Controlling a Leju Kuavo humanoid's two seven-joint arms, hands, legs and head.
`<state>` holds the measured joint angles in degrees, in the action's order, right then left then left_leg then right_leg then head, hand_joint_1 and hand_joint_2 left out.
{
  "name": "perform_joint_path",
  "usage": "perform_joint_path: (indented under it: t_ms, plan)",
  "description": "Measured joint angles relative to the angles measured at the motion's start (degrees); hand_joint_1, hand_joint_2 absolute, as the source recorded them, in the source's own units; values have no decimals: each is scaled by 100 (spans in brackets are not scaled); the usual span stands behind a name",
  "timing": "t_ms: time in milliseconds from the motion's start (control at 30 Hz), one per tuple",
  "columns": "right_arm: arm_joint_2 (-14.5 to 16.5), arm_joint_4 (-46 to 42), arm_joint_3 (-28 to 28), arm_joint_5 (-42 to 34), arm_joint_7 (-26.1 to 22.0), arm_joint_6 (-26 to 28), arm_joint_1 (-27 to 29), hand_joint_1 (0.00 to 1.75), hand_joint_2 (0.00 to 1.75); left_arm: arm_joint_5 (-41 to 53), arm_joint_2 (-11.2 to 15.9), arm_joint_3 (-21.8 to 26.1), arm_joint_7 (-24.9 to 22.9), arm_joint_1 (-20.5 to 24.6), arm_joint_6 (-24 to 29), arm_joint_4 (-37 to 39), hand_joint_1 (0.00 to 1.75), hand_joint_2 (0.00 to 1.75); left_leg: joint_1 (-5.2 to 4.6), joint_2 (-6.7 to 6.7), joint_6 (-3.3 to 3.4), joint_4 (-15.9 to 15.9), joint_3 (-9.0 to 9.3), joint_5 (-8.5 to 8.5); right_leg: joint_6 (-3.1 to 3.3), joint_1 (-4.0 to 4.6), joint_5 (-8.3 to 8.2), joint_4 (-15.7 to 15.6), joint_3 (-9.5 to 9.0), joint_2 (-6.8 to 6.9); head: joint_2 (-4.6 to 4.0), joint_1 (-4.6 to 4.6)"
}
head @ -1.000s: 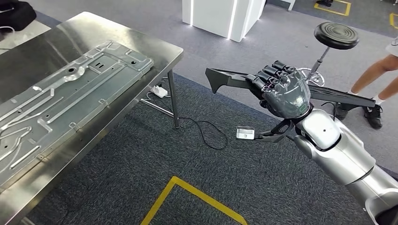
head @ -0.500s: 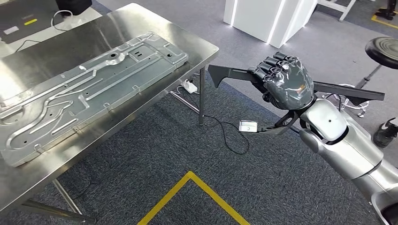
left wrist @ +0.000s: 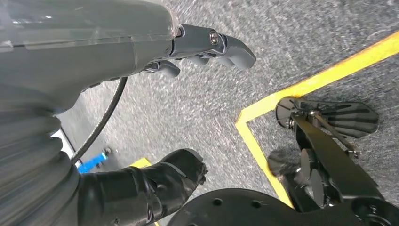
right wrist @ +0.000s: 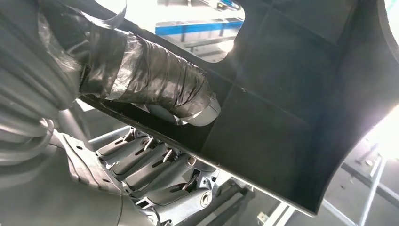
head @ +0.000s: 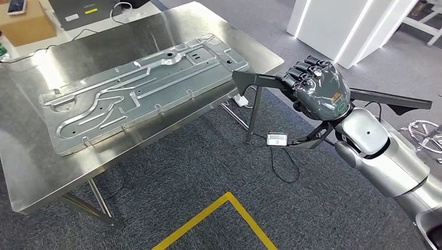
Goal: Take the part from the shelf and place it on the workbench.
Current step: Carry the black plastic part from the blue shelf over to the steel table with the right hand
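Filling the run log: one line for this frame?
phase: carry | right hand: holds black part beside workbench | left hand: hangs open | part: not placed

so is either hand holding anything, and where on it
The right hand grips the long black part near its middle; the left hand holds nothing.

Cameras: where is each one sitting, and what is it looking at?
Head view: high on the robot, looking down at the steel workbench, right hand gripping the black part.
Left wrist view: behind the left hand, facing carpet.
Right wrist view: behind the right hand, against the part.
Shared: head and right wrist views both show the part.
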<state>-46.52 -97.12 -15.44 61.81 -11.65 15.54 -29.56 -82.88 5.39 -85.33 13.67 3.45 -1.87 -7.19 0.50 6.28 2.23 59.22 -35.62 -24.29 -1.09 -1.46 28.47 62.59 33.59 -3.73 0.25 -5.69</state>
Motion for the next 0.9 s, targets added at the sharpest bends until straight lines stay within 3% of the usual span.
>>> perform_joint_path:
  t_ms: [67,133,167,200,267,333,367,400,467,533,567,633,667,700,767,800,833,867,900]
  plan:
    - [-22,2,-3,3,15,-12,-20,175,175,0,-3,0,-10,-1,2,0,0,175,18,153,-79,-4,-67,48,20,7,-48,-292,-106,-150,1,1]
    - [-30,3,-13,4,30,-49,-52,175,175,-1,-1,0,-15,-17,4,1,0,175,38,267,-165,-25,-120,92,58,10,-78,-347,-115,4,2,2]
    - [-30,3,-18,4,36,-74,-71,175,175,-2,0,0,-16,-25,2,2,0,175,25,171,-195,8,-150,63,91,3,-103,-386,-132,92,1,3]
    - [-33,3,-22,2,39,-97,-91,175,175,-3,0,0,-16,-26,0,3,0,175,9,-7,-222,131,-213,-33,136,-1,-129,-427,-147,186,1,7]
    - [-44,5,-23,-2,44,-125,-118,175,175,-5,-2,0,-18,-16,-4,4,0,175,-5,-437,-258,700,-466,-398,195,22,-152,-461,-155,376,0,11]
    - [-52,10,-25,-4,46,-138,-129,175,175,-7,-4,0,-18,-7,-5,4,0,175,17,-571,-290,1347,-734,-698,216,51,-149,-442,-136,563,0,11]
    - [-51,13,-26,-4,46,-144,-129,175,175,-7,-5,0,-18,-5,-5,4,0,175,24,-586,-302,1461,-760,-713,218,57,-143,-428,-126,654,-1,11]
    - [-51,14,-28,-4,46,-146,-129,175,175,-7,-5,0,-18,-5,-5,4,0,175,25,-603,-309,1365,-675,-629,215,60,-135,-410,-118,741,-1,12]
    - [-51,14,-30,-4,46,-146,-135,175,175,-7,-4,0,-18,-10,-4,4,0,175,14,-756,-288,682,-260,-337,191,65,-105,-371,-117,898,-1,12]
    - [-54,16,-30,-4,46,-147,-149,175,175,-7,1,0,-18,-10,-3,4,0,175,-26,-916,-203,122,54,-171,143,97,-72,-330,-119,1025,-1,10]
    - [-55,17,-30,-4,46,-148,-156,175,175,-7,3,0,-18,-12,-3,4,0,175,-46,-934,-154,26,91,-159,116,110,-66,-321,-121,1084,-1,9]
    - [-55,20,-31,-4,46,-154,-170,175,175,-7,5,0,-19,-19,-3,4,0,175,-60,-794,-68,-7,81,-110,60,112,-66,-334,-132,1196,1,9]
    - [-55,22,-32,-3,46,-158,-178,175,175,-7,5,0,-20,-24,-3,4,0,175,-51,-733,-33,-43,88,-82,28,94,-39,-320,-136,1149,0,7]
    - [-59,26,-32,0,49,-163,-185,175,175,-7,4,0,-21,-23,-3,4,0,175,-37,-680,2,-81,98,-53,0,75,44,-232,-108,1014,1,7]
    - [-72,39,-32,25,76,-177,-191,175,175,-10,3,0,-25,-13,-3,4,0,175,-10,-601,55,-127,103,-10,-45,38,363,283,110,614,0,4]
    - [-79,50,-35,55,93,-183,-186,175,175,-14,2,0,-26,-7,-3,4,0,175,-8,-563,70,-125,93,0,-60,30,535,654,286,482,0,6]
    - [-84,64,-42,93,108,-187,-180,175,175,-17,1,0,-27,-4,-3,4,0,175,-11,-524,77,-116,83,4,-74,25,639,976,448,424,0,6]
    - [-88,79,-52,132,113,-189,-175,175,175,-21,0,0,-28,-4,-3,4,0,175,-15,-482,78,-103,74,4,-82,19,643,1146,543,404,0,7]
    - [-95,92,-62,164,114,-192,-175,175,175,-24,-1,0,-28,-7,-4,4,0,175,-17,-443,74,-88,69,-1,-85,13,535,1102,539,399,0,7]
